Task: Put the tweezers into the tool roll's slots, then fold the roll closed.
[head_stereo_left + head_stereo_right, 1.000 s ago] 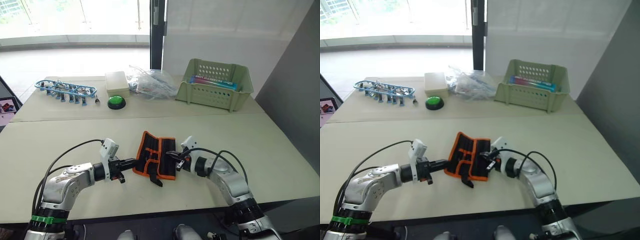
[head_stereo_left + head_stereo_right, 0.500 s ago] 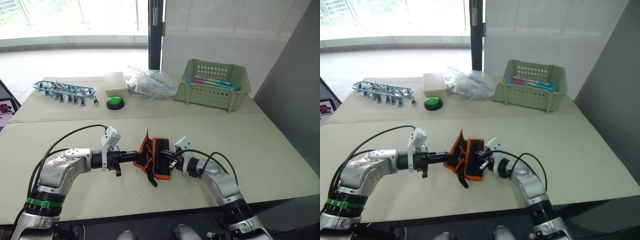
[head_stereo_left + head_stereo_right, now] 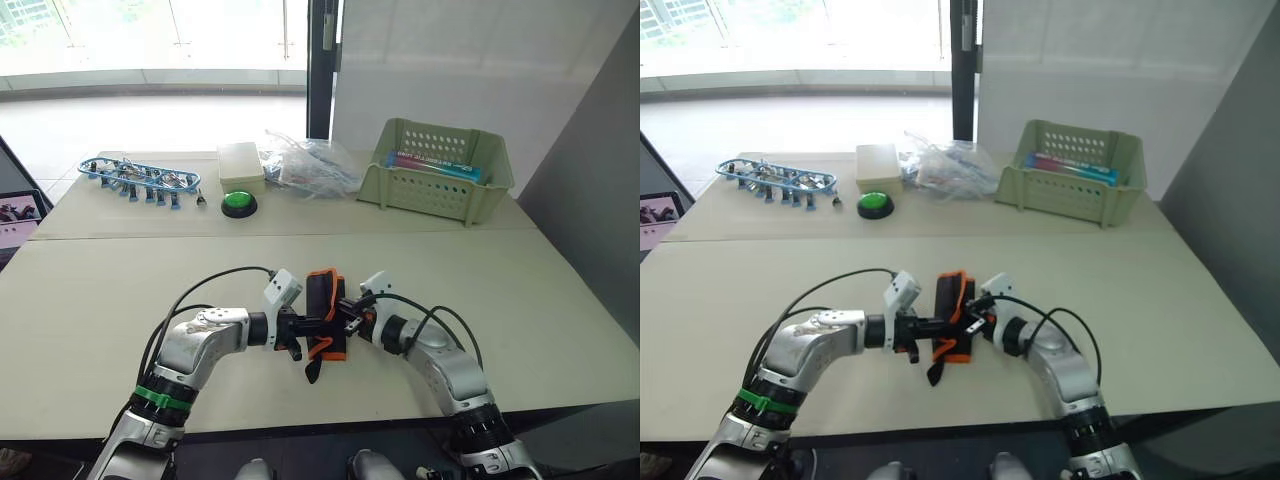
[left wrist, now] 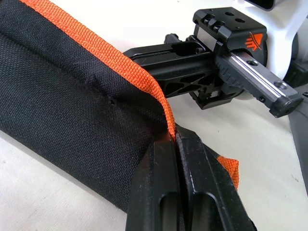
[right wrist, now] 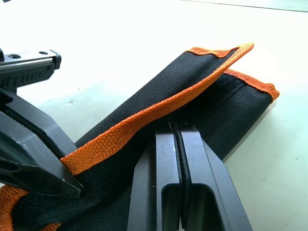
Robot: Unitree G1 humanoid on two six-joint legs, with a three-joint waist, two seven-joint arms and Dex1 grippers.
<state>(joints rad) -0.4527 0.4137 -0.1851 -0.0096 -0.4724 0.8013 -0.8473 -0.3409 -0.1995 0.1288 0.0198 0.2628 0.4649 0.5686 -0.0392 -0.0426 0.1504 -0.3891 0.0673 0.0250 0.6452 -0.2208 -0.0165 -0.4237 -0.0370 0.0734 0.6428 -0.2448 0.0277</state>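
Observation:
The tool roll [image 3: 323, 300], black fabric with orange edging, lies folded narrow at the middle of the near table, its small strap [image 3: 313, 366] trailing towards me. My left gripper [image 4: 175, 138] is shut on the orange edge of the top flap from the left side. My right gripper [image 5: 176, 129] is shut on the roll's fabric from the right, just under that flap. The two grippers meet almost tip to tip over the roll. The tweezers and the slots are hidden inside the fold.
On the far table stand a green plastic basket [image 3: 440, 172], a crumpled plastic bag [image 3: 305, 168], a beige box [image 3: 240, 166], a green button [image 3: 238, 203] and a blue rack of clips [image 3: 140, 178]. A seam [image 3: 150, 236] runs between the two tables.
My left gripper has carried the roll's left flap rightwards over the rest, so the open roll is now folded narrow. The right gripper has stayed on the right edge. The camera shifted a little.

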